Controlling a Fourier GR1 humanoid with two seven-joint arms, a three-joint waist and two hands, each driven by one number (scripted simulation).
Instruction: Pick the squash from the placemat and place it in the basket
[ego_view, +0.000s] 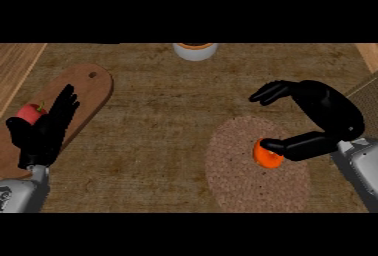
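An orange squash lies on a round woven placemat at the right of the counter. My right hand hovers over the mat's far right side. Its thumb points left and its tip is over the top of the squash. Its fingers arch well beyond the squash and do not touch it, so the hand stands open. A strip of woven brown surface, probably the basket, shows at the right edge behind this hand. My left hand rests open at the left, fingers up.
A brown wooden cutting board lies at the left with a red apple on it, partly behind my left hand. A white cup stands at the far edge. A light wooden strip borders the counter's left.
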